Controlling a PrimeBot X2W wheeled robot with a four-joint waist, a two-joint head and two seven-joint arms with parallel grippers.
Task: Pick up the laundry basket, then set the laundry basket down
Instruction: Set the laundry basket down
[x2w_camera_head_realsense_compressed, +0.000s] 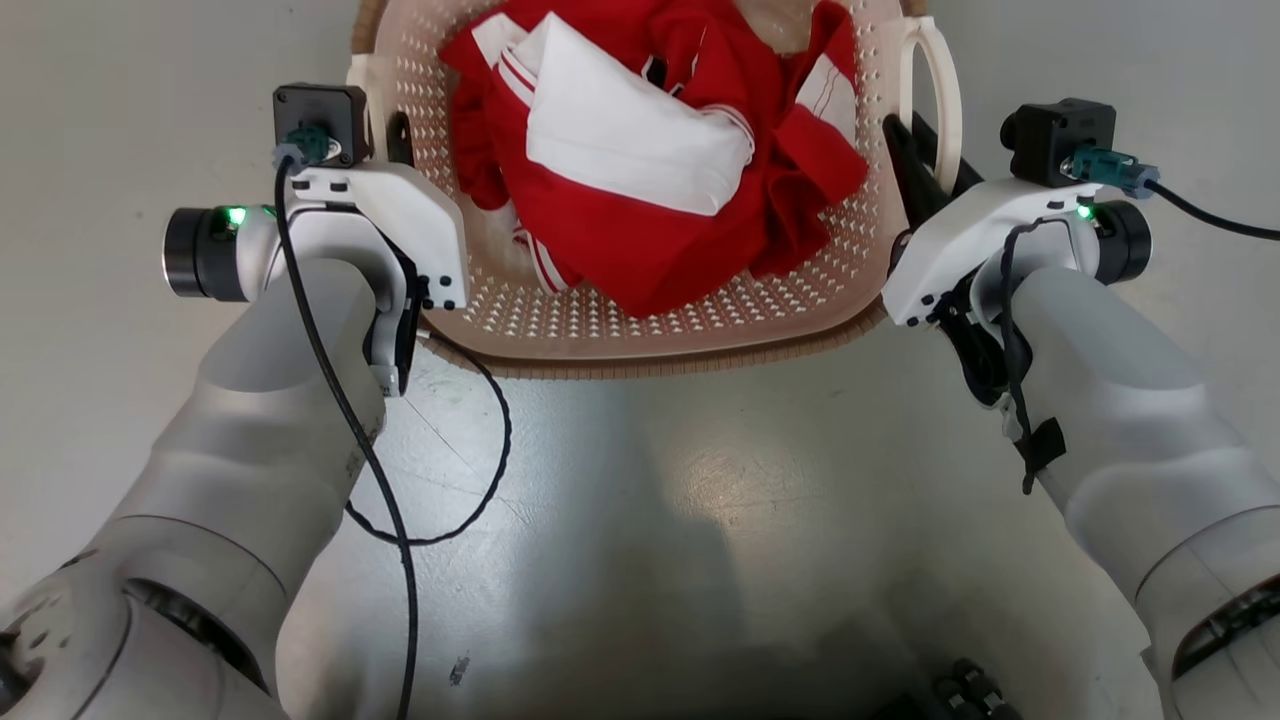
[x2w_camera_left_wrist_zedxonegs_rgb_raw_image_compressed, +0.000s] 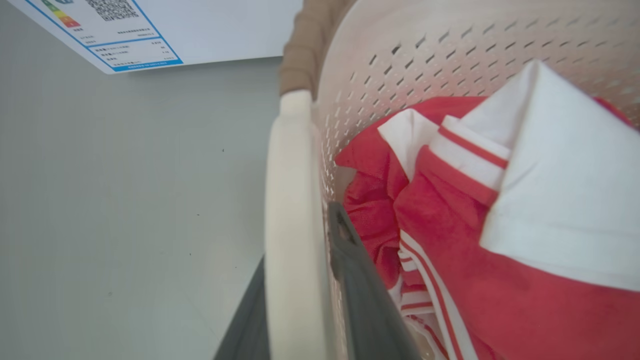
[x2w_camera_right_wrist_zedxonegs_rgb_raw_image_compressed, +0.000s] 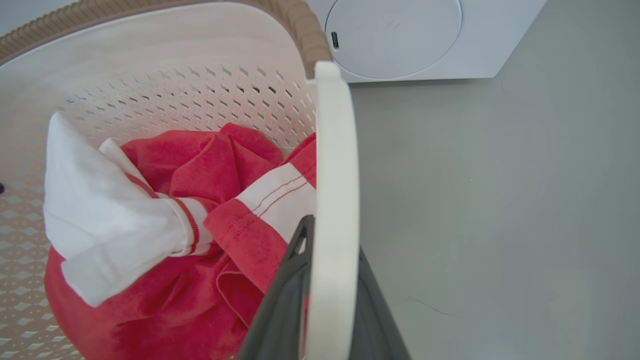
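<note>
Pale forearms fill the lower corners of the head view, a black cable (x2w_camera_head_realsense_compressed: 480, 480) looping off the left one over the grey floor (x2w_camera_head_realsense_compressed: 640, 500). Between the arms sits the laundry basket (x2w_camera_head_realsense_compressed: 650, 365), top centre, far end cut off by the frame edge. Left gripper (x2w_camera_head_realsense_compressed: 398, 135) is closed down on the left handle (x2w_camera_head_realsense_compressed: 360, 75), one dark finger on each side of the white loop, clearer in the left wrist view, gripper (x2w_camera_left_wrist_zedxonegs_rgb_raw_image_compressed: 300, 240), handle (x2w_camera_left_wrist_zedxonegs_rgb_raw_image_compressed: 292, 200). Right gripper (x2w_camera_head_realsense_compressed: 915, 150) does the same on the right handle (x2w_camera_head_realsense_compressed: 945, 90); in the right wrist view the gripper (x2w_camera_right_wrist_zedxonegs_rgb_raw_image_compressed: 334, 240) pinches the loop (x2w_camera_right_wrist_zedxonegs_rgb_raw_image_compressed: 335, 150), with one finger plainly visible on each side of it. Red and white clothing (x2w_camera_head_realsense_compressed: 650, 200) is heaped in the basket and covers most of its bottom. White washing machine (x2w_camera_right_wrist_zedxonegs_rgb_raw_image_compressed: 415, 40) with a round door stands on the floor just beyond the basket; the left wrist view catches a corner of it with a label (x2w_camera_left_wrist_zedxonegs_rgb_raw_image_compressed: 125, 30), print too small to read. Cannot tell whether the basket is resting on the floor or raised off it. Small dark object (x2w_camera_head_realsense_compressed: 960, 690) at the bottom edge, cropped, unidentifiable.
</note>
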